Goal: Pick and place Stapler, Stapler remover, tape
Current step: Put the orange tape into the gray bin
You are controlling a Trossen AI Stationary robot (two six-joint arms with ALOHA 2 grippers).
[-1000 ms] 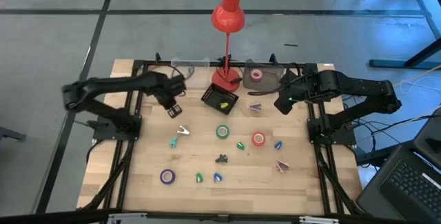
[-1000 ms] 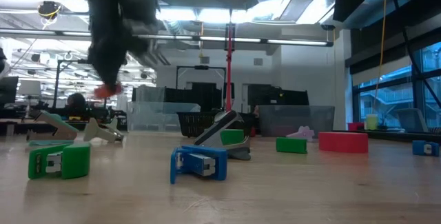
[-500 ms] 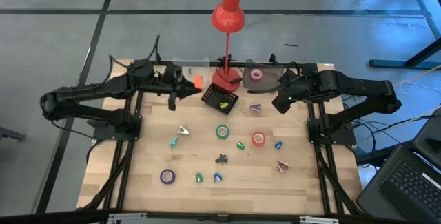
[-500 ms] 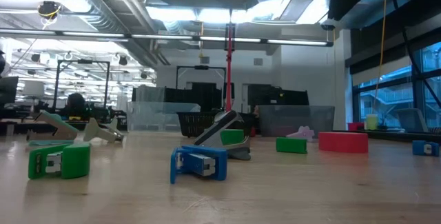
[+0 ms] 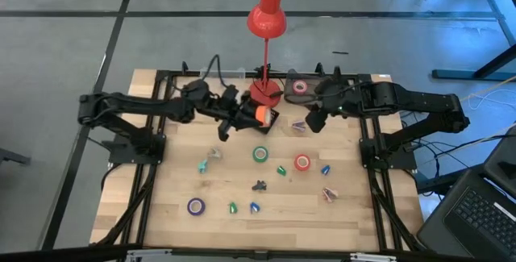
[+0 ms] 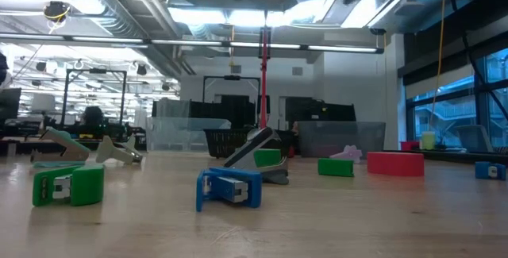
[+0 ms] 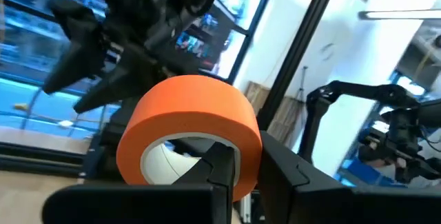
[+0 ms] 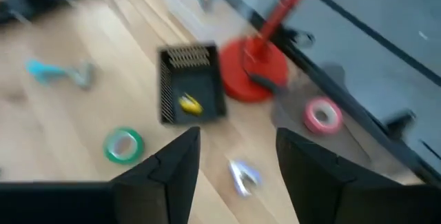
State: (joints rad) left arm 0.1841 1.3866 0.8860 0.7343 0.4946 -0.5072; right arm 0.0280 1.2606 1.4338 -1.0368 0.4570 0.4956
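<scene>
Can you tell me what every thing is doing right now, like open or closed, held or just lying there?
Left gripper: shut on the orange tape roll, above the black basket.
Orange tape roll: held, lifted off the table.
Right gripper: open, holding nothing.
Black basket: open on top, a yellow thing inside.
Green tape roll: lying flat on the table.
Red tape roll: lying flat.
Purple tape roll: lying flat.
Red lamp: standing upright.

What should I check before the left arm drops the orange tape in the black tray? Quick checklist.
1. Left gripper shut on the orange tape roll: ok.
2. Roll over the black tray: ok in the high view.
3. Roll's height above the tray: cannot tell.
4. Room in the tray: ok, only a small yellow item inside.
5. Right gripper clear of the tray: ok, beside it, fingers open.
6. Red lamp base next to the tray: cannot tell clearance.
</scene>
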